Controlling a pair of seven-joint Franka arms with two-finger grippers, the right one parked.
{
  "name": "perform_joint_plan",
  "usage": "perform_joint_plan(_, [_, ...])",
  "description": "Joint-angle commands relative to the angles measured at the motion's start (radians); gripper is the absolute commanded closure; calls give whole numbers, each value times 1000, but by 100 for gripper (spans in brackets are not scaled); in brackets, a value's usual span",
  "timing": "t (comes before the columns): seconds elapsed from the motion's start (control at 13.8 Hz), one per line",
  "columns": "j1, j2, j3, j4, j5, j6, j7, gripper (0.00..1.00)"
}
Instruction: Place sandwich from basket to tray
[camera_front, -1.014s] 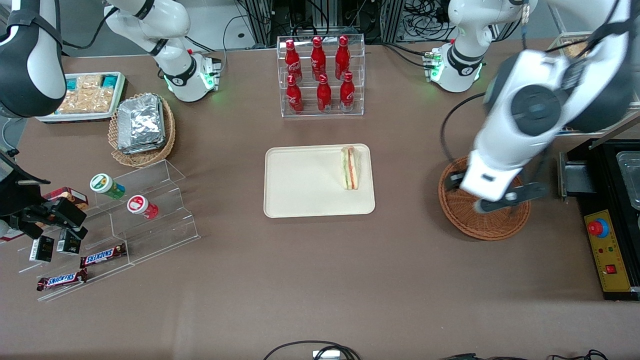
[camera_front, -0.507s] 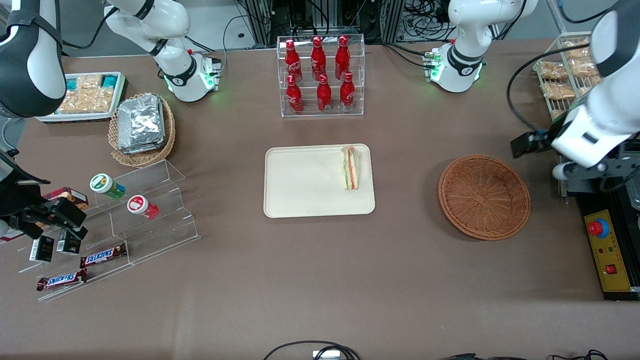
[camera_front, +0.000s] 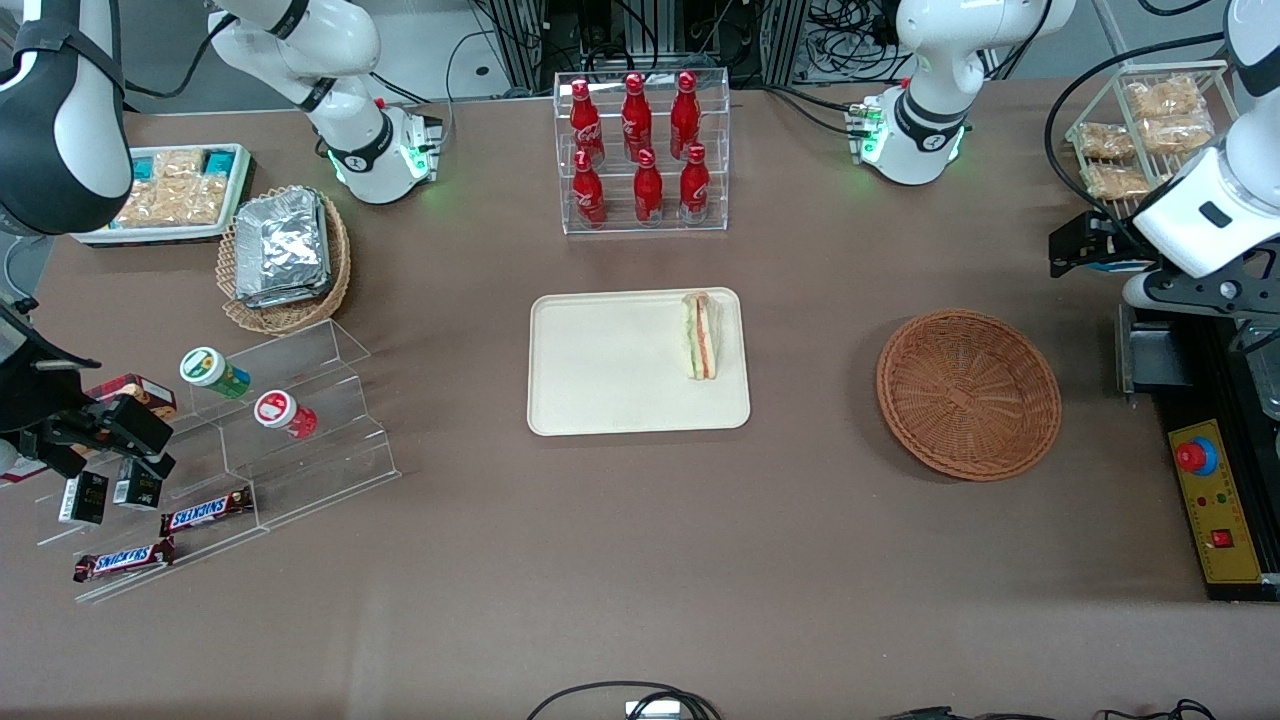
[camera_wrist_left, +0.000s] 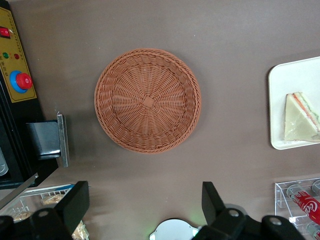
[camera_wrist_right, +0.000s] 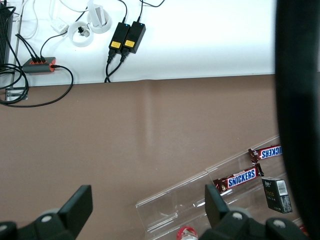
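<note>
The sandwich (camera_front: 702, 335) lies on the cream tray (camera_front: 610, 370), by the tray's edge nearest the working arm's end of the table. It also shows in the left wrist view (camera_wrist_left: 301, 117), as does the tray's rim (camera_wrist_left: 280, 90). The reddish-brown wicker basket (camera_front: 968, 395) is empty and stands beside the tray; the wrist view shows its bare inside (camera_wrist_left: 148, 100). My left gripper (camera_front: 1190, 295) is open and empty (camera_wrist_left: 144, 200). It hangs high above the table, off the basket's rim toward the working arm's end.
A clear rack of red bottles (camera_front: 642, 150) stands farther from the camera than the tray. A wire rack of snack packets (camera_front: 1135, 130) and a black box with a red button (camera_front: 1215, 490) flank the gripper. A tan basket of foil packets (camera_front: 285, 260) and acrylic steps (camera_front: 250, 440) lie toward the parked arm's end.
My left gripper has moved from high above the basket up and away toward the working arm's end of the table. The sandwich, tray and basket have not moved.
</note>
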Motion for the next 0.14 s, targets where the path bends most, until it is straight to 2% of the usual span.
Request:
perform_joint_plan(0.0, [-11, -18, 17, -12, -17, -14, 20, 1])
perform_joint_plan(0.07, [-11, -18, 17, -12, -17, -14, 22, 1])
